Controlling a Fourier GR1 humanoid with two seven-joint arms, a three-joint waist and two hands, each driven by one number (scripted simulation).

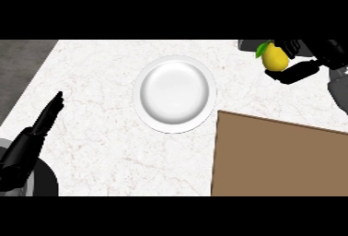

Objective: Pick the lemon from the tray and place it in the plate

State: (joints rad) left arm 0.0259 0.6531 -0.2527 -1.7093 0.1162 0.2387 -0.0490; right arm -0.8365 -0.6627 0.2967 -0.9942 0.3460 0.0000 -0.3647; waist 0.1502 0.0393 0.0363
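Lemon [274, 57], oval, in right robot hand [299, 62]

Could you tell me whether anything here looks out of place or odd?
Nothing looks spilled or damaged. The lemon is off the tray, held in the right hand near the view's upper right, to the right of the plate, which holds nothing. The left hand rests closed at the left.

Glossy white plate [175, 93] — matt brown tray [279, 159] — veined marble counter [102, 138].
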